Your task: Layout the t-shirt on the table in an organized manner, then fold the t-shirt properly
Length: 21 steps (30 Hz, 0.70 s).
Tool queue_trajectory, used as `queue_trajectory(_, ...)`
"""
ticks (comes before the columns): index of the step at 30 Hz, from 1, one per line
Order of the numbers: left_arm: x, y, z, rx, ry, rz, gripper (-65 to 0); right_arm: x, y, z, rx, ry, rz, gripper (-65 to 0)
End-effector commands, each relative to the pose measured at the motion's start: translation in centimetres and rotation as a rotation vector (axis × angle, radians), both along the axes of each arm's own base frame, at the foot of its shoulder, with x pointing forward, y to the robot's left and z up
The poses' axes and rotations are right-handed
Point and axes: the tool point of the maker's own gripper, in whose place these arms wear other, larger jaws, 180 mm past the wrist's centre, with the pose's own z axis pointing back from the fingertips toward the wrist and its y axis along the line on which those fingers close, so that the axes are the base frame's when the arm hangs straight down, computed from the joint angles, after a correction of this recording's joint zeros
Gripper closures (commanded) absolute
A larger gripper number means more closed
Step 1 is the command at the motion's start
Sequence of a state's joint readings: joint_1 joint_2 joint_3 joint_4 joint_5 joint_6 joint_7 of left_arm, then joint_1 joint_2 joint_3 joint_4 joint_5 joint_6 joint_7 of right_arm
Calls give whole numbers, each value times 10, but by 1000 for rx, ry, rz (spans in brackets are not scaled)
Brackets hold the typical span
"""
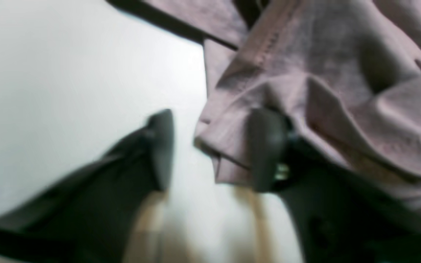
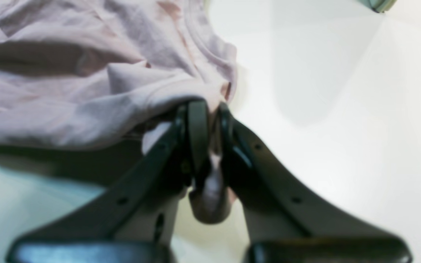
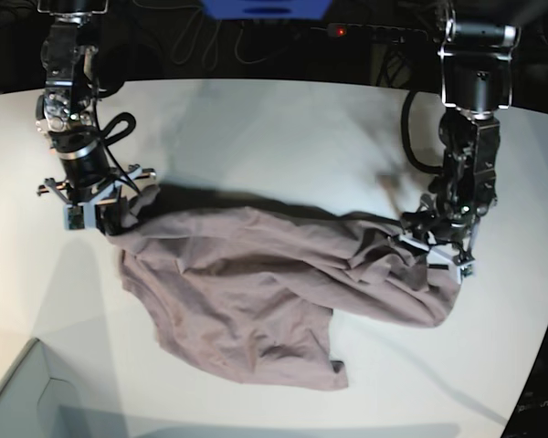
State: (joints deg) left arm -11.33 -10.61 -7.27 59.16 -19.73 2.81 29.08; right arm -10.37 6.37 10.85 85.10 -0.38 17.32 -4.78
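The dusty mauve t-shirt [image 3: 247, 301] lies crumpled across the middle of the white table [image 3: 283, 137], stretched between both arms. My right gripper [image 3: 119, 214] is shut on a bunched edge of the shirt [image 2: 68, 91]; in the right wrist view fabric is pinched between its fingers [image 2: 210, 109] a little above the table [image 2: 342, 128]. My left gripper [image 3: 438, 251] is at the shirt's other end. In the left wrist view its fingers [image 1: 212, 138] stand apart over the table [image 1: 49, 91], with a folded hem of the shirt [image 1: 323, 73] draped against one finger [image 1: 265, 146].
A grey box corner [image 3: 18, 392] sits at the front left of the table. Dark cables and a blue object [image 3: 265, 7] lie beyond the far edge. The table's curved edge runs down the right side [image 3: 539, 365].
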Motion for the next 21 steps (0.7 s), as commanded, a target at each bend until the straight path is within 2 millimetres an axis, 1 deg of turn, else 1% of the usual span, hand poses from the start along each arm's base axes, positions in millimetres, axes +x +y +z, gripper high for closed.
queue_trajectory(1, 18, 3, 19, 9, -63, -1, -221, 10, -1, 17, -1, -63, 11, 0)
queue_trajectory(4, 21, 3, 22, 9, -72, -3, -106, 10, -1, 18, -1, -64, 11, 0)
queue_trajectory(6, 22, 2, 25, 9, -79, -4, -13, 10, -1, 18, -3, -64, 11, 0)
queue_trajectory(7, 23, -1, 26, 4, -84, -7, 0, 10, -1, 18, -3, -64, 11, 0)
queue_trajectory(9, 25, -4, 32, 3, -102, -12, -8, 10, -2, 17, -3, -63, 11, 0)
queue_trajectory(11, 29, -7, 43, 4, -129, -20, 0, 10, -2, 15, -5, -46, 9, 0)
queue_trajectory(13, 25, -9, 48, 8, -148, -29, -1, 13, -2, 16, -6, -43, 8, 0)
queue_trajectory(17, 21, -14, 69, 16, -210, -46, -1, 14, -3, 15, -8, -29, 6, 0)
queue_trajectory(20, 15, -14, 74, 21, -225, -49, -1, 15, -3, 16, -10, -32, 6, 0)
queue_trajectory(21, 11, -14, 72, 23, -220, -51, -1, 16, -6, 18, -21, -35, 9, 0)
